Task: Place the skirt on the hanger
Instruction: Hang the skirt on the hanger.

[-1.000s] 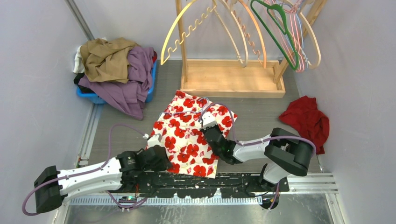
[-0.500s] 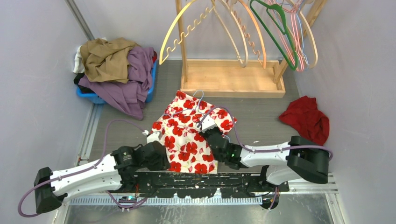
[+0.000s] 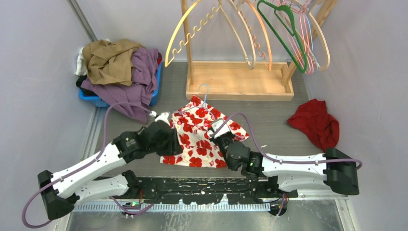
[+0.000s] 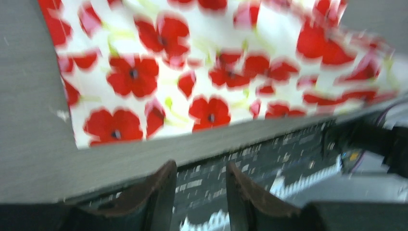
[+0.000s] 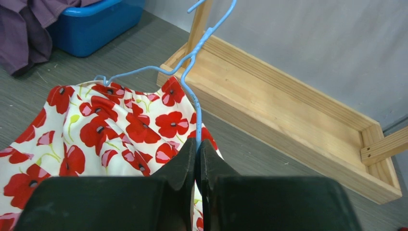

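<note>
The skirt [image 3: 199, 137] is being lifted off the tabletop [image 3: 269, 125] just before the wooden rack, with the blue hanger [image 5: 187, 60] at its waistband. The hanger's wire is pinched in the right hand [image 5: 197, 144], while the left hand [image 4: 199, 178] is held spread and empty near the skirt's left edge. The wire is probably best kept firmly pinched and steady while the skirt is lifted on the hanger.

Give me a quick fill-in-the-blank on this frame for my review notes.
The right gripper has its jaws shut on a ____ wire hanger.
The left gripper has its jaws ____, nothing between them.
The skirt has ____ flowers.
In the top view, the crumpled red garment lies ____ of the skirt.
Missing words: blue; open; red; right
</note>
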